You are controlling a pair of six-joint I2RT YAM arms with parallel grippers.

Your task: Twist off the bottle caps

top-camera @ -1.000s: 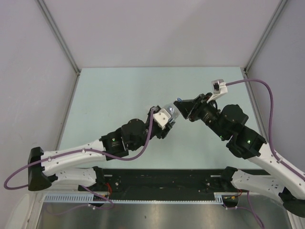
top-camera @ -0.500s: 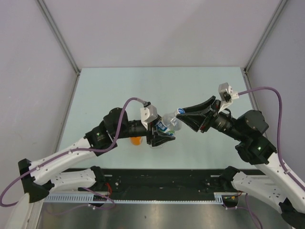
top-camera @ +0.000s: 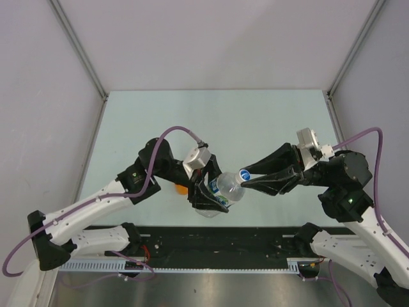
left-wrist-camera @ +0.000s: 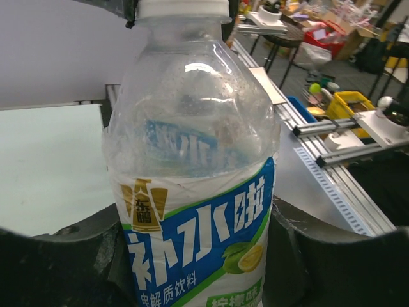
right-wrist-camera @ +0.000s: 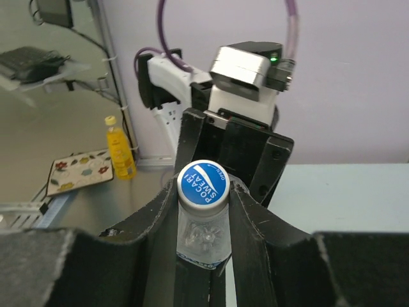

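The clear bottle point(top-camera: 223, 190) was held above the near edge of the desk point(top-camera: 160, 121), gripped around its body by the left jaws so that it could not turn. The right jaws were closed on its blue cap point(right-wrist-camera: 202, 184), apparently to unscrew it

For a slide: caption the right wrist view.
The right gripper grips the blue cap of the clear bottle that the left gripper holds.

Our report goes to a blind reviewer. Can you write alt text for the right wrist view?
A blue cap on a clear bottle is clamped between the two black fingers of the right gripper. Behind it, the left gripper holds the bottle lower down, in front of a lilac wall.
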